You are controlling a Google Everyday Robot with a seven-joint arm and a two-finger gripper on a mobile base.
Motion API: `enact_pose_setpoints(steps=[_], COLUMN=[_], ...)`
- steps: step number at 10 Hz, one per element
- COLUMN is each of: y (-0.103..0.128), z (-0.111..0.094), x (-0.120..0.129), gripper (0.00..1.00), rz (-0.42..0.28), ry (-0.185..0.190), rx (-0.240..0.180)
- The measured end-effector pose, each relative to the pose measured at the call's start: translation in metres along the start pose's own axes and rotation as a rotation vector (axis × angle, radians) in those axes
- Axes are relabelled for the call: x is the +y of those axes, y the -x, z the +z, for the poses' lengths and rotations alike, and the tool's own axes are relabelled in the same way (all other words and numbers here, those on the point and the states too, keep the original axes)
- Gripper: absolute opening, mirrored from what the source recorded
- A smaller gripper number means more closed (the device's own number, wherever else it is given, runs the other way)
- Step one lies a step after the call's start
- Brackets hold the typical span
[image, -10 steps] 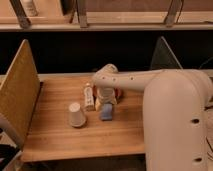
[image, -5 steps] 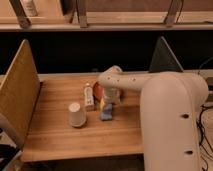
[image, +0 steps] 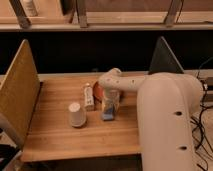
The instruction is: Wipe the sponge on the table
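The sponge (image: 107,115) is a small flat blue-grey pad lying on the light-brown wooden table (image: 60,137), just right of centre. My gripper (image: 110,105) hangs from the white arm straight down over the sponge's far end and seems to touch it. The gripper's body hides the far part of the sponge.
A white paper cup (image: 76,115) stands upside down left of the sponge. A narrow white bottle (image: 89,96) lies beside it, with an orange-red object (image: 98,91) behind the gripper. A yellowish upright panel (image: 19,92) closes the left side and a dark panel (image: 164,57) stands at the back right.
The arm has settled a little lower over the sponge. Sponge, cup and bottle stay where they were.
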State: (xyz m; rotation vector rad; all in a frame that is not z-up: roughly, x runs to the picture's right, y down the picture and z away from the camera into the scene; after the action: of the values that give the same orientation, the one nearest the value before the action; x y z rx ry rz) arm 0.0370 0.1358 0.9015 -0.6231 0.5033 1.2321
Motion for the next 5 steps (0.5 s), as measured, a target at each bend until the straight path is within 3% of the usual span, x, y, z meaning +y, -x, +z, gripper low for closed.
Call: enact_pose_setpoints(steps=[2,4,5], y=[-0.004,-0.007,-0.011], z=[0.005,0.004,0.004], x=[-0.003,-0.007,-0.016], gripper=[0.12,0.08,0.08], rz=[0.005,0.006,0.013], ry=[-0.003,-0.02,-0.05], rx=[0.011,0.016,0.029])
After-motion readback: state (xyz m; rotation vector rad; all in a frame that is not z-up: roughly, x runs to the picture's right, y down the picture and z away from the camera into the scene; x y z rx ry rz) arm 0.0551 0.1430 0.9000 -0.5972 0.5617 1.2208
